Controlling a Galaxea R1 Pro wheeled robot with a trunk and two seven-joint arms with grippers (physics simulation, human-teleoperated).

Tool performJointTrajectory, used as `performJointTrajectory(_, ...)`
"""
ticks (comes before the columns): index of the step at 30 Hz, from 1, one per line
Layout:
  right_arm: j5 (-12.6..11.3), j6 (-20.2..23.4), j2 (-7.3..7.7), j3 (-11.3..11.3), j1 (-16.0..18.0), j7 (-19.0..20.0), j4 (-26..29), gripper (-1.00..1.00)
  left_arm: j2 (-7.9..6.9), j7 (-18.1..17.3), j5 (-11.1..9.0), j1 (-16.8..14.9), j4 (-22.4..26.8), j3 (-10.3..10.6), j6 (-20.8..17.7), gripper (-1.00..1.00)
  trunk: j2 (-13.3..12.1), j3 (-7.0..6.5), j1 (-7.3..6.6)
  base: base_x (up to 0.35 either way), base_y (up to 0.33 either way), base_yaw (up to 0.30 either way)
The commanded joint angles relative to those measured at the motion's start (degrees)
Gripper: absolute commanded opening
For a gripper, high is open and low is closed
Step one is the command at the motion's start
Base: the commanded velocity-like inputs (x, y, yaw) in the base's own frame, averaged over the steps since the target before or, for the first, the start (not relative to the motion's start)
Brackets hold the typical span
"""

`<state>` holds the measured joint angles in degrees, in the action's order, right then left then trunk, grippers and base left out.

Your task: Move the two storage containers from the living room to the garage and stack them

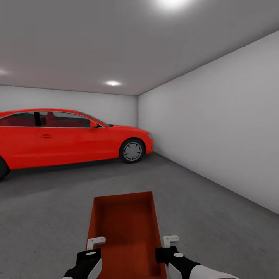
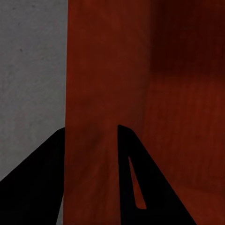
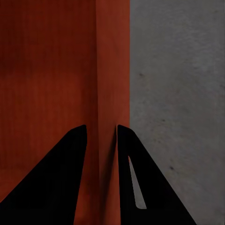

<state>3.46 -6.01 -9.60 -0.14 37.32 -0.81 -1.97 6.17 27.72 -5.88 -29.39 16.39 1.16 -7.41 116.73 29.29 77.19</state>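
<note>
I am in the garage, holding one orange-red lidless storage container (image 1: 124, 228) low in front of me over the dark-grey concrete floor (image 1: 217, 217). My left gripper (image 1: 95, 245) is shut on its left wall, and the left wrist view shows that wall (image 2: 93, 84) pinched between the black fingers of the left gripper (image 2: 91, 127). My right gripper (image 1: 170, 241) is shut on the right wall. In the right wrist view the thin ribbed wall (image 3: 110, 70) runs between the fingers of the right gripper (image 3: 101, 125), with floor (image 3: 178, 93) beside it.
A red coupe car (image 1: 66, 135) stands at the left, nose toward the far right corner. A white wall (image 1: 217, 128) runs along the right side. Open concrete lies between the car, the wall and me.
</note>
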Motion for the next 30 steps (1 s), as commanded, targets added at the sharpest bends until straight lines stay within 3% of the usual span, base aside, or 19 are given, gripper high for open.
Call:
performJointTrajectory(1,1.10,-0.33,-0.40,-2.59,0.12,0.55,2.99,-1.00,0.02,-1.70,-2.20,0.03,-0.04,0.09,-0.18,-1.00,0.04,0.08,-0.01,0.000,0.000,0.000)
performJointTrajectory(11,1.11,-0.81,-0.34,-2.67,0.12,0.80,3.04,-1.00,-0.04,-1.67,-2.20,0.03,0.04,-0.02,-0.24,-1.00,0.04,0.08,-0.01,0.000,0.000,0.000)
performJointTrajectory(12,0.43,-0.38,0.07,0.13,0.43,-0.23,0.23,-1.00,0.20,-0.23,-0.82,0.32,0.57,0.19,0.04,-1.00,0.04,0.07,-0.01,0.000,0.000,0.000)
performJointTrajectory(14,0.56,-0.39,0.05,0.13,0.97,-0.20,0.56,-1.00,0.22,-0.38,1.46,0.42,1.07,-1.95,0.59,-1.00,0.04,0.07,-0.01,0.000,0.000,0.000)
performJointTrajectory(18,0.41,-0.34,-0.07,1.63,1.76,-0.17,0.12,-1.00,0.21,-0.39,2.41,0.46,1.50,-4.16,0.98,-1.00,0.04,0.07,-0.01,0.000,0.000,0.000)
performJointTrajectory(25,0.54,0.05,-0.23,2.50,2.04,-0.32,1.99,-1.00,0.07,-0.39,0.49,0.47,3.54,-3.05,1.09,-1.00,0.04,0.07,-0.01,0.000,0.000,0.000)
performJointTrajectory(30,0.58,0.42,-0.11,2.77,2.05,-0.40,2.84,-1.00,0.05,-0.33,0.98,0.47,3.72,-3.46,1.02,-1.00,0.04,0.07,-0.01,0.000,0.000,0.000)
